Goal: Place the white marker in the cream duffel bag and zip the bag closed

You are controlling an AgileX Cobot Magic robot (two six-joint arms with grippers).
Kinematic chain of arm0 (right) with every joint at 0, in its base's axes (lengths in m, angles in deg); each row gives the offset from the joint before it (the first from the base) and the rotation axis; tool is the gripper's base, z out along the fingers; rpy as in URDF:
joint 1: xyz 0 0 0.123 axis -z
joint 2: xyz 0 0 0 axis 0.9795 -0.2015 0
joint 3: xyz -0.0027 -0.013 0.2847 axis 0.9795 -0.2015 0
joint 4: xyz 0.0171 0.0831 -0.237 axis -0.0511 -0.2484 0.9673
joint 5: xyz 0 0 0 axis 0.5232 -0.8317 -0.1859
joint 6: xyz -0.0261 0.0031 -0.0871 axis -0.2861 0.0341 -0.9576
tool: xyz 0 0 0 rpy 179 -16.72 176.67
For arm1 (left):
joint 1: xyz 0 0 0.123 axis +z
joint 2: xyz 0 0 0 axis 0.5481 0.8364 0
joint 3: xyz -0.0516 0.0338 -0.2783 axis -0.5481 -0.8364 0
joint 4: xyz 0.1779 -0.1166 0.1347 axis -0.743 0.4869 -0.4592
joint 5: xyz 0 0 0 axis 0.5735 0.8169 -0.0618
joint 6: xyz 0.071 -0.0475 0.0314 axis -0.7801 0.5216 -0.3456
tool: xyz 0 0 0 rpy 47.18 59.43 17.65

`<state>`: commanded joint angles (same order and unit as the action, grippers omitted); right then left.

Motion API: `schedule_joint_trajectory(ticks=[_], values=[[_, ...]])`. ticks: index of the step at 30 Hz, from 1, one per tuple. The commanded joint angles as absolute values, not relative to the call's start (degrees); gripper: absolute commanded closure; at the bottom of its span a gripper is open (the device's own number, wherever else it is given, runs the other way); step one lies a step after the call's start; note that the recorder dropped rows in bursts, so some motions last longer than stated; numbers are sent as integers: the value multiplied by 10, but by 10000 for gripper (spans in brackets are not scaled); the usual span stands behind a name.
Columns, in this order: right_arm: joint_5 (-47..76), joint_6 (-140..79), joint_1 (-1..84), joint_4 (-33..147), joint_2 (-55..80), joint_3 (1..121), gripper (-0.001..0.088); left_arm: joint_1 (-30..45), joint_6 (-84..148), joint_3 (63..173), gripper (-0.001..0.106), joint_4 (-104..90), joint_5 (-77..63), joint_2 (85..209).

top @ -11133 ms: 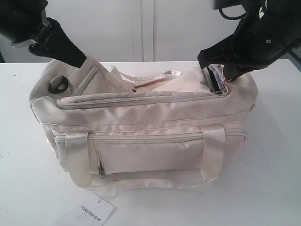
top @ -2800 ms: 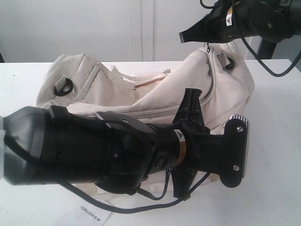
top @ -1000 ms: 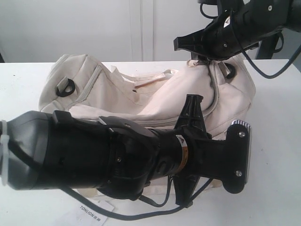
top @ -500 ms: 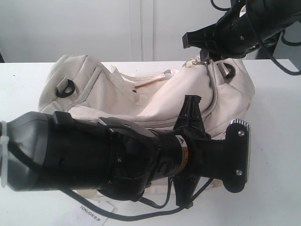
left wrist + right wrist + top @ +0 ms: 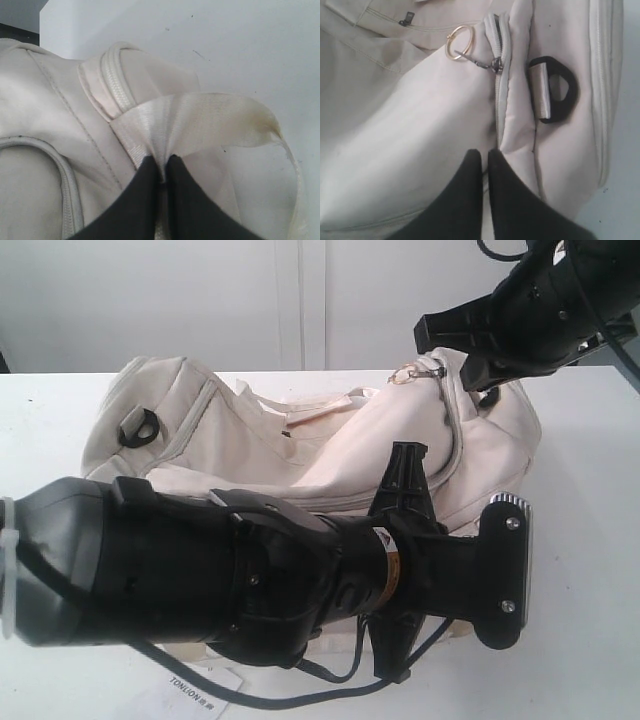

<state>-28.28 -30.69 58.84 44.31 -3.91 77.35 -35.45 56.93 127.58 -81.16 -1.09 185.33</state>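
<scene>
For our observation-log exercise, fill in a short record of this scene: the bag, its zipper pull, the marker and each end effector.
Bag: cream duffel bag, slumped on white table
Zipper pull: gold ring, near black D-ring
White marker: not visible in any view
Left end effector: closed on webbing handle
Right end effector: closed, apparently pinching bag fabric beside the zipper

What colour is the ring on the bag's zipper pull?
Gold. The ring shows best in the right wrist view.
</scene>
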Motion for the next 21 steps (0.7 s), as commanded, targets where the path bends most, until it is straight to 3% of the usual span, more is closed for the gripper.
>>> schedule_joint_trajectory(ticks=[21], values=[[-285,-307,588,444,-39,774,868,-355,568,1248,1053,-812,0,1853]])
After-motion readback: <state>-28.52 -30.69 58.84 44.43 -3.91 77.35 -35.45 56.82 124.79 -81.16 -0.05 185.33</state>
